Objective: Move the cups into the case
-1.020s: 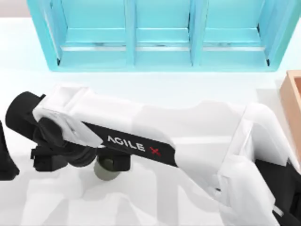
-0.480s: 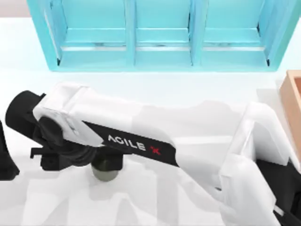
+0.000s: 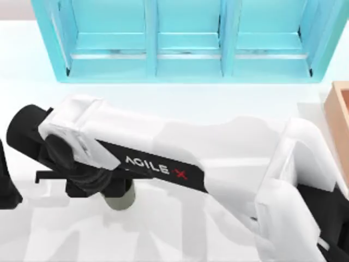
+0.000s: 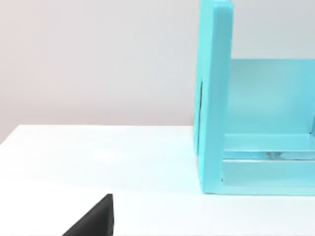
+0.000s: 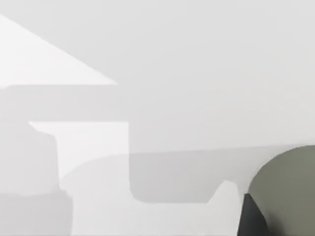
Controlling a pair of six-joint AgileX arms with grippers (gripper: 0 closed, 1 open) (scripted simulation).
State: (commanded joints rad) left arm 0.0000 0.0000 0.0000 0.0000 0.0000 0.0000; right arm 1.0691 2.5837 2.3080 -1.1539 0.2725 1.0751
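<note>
Since it stands nearest, dull olive-green handleless cup (image 3: 121, 202): on the white tabletop (image 3: 180, 103) toward the top view's near left, upright, its upper part covered by the gripper above it; well apart from the case.
Same cup, right wrist view (image 5: 290, 191): a rounded olive wall close to the camera, with a dark part of the gripper just against its side.
Right gripper (image 3: 117, 187): black, directly over the olive cup, overlapping its rim from above; how wide it stands, or whether it clamps the cup, cannot be told.
Right arm (image 3: 218, 158): white with a black band lettered AGILE X, stretched from the near right corner across the table to the cup at the left.
Left arm (image 3: 5, 180): a black shape at the top view's left edge, parked beside the right arm's wrist and apart from the cup.
Left gripper (image 4: 93, 219): a black wedge low over the white table in the left wrist view; its opening cannot be told.
Tan wooden case with thick straight walls (image 3: 339, 112): at the top view's right edge, partly cut off by it, farther back than the cup; what lies inside cannot be seen.
Big turquoise shelf unit (image 3: 188, 38): across the far side of the table, three open compartments facing forward; its end wall (image 4: 214, 98) stands upright on the table in the left wrist view.
</note>
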